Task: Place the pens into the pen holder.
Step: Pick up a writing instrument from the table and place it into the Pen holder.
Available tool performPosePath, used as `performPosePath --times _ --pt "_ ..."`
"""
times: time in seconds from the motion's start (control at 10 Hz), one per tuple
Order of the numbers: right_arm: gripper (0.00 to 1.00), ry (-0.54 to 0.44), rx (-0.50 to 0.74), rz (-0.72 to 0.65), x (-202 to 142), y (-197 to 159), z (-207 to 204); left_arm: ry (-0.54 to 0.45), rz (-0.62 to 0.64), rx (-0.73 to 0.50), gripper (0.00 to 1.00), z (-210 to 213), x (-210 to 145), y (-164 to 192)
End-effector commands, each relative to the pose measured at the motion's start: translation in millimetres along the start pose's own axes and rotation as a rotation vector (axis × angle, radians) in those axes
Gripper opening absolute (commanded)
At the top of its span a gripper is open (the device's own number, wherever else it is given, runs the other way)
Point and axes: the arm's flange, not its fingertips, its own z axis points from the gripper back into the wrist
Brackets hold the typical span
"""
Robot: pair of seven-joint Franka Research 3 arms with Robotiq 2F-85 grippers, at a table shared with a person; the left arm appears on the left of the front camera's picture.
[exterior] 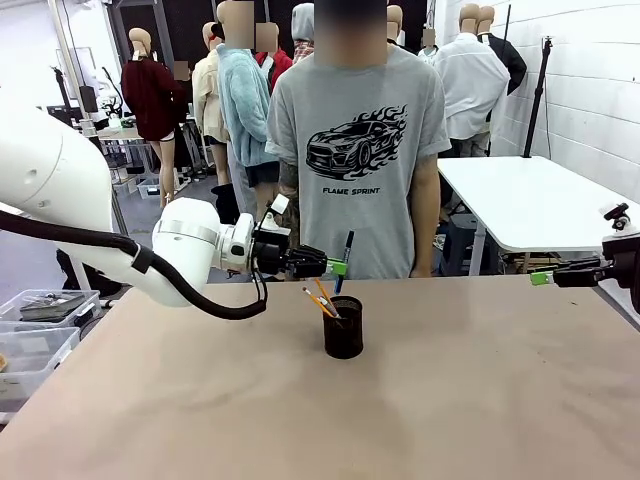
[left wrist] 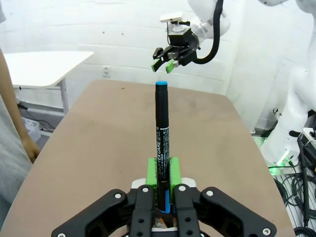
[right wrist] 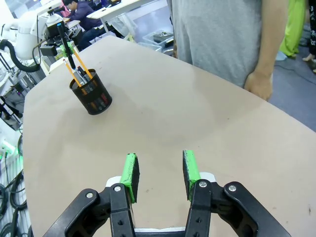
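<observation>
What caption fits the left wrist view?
Left gripper shut on the dark pen, blue cap up, above the table.

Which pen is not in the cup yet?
The dark pen with the blue end. The left gripper holds it upright, while the orange pencils already stand in the pen holder.

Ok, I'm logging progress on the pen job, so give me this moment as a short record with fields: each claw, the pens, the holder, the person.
left claw: shut on the dark pen with blue tip, held upright above the holder
right claw: open, nothing between its pads, over bare table at the robot's right edge
pen holder: black mesh cup, upright near mid-table
pens in holder: two orange pencil-like pens and silvery-grey pen, all leaning
person: standing at the far side, hand by the table edge
left to do: dark pen not yet in the holder
</observation>
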Motion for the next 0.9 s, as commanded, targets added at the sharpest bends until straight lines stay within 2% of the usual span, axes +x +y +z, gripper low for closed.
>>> performPosePath --times 0.0,0.3,0.5,0.8 --pt "0.47 0.004 0.012 0.012 0 -1 0 0.002 -0.01 0.002 0.0 -10 -14 9" --pt "0.47 0.004 0.012 0.012 0 -1 0 0.014 -0.027 0.011 0.0 -14 -15 6" --pt "0.47 0.004 0.012 0.012 0 -1 0 -0.001 -0.084 0.034 0.0 -5 -3 -13" --pt "0.47 0.004 0.012 0.012 0 -1 0 -0.009 -0.143 0.005 0.0 -4 10 -38"
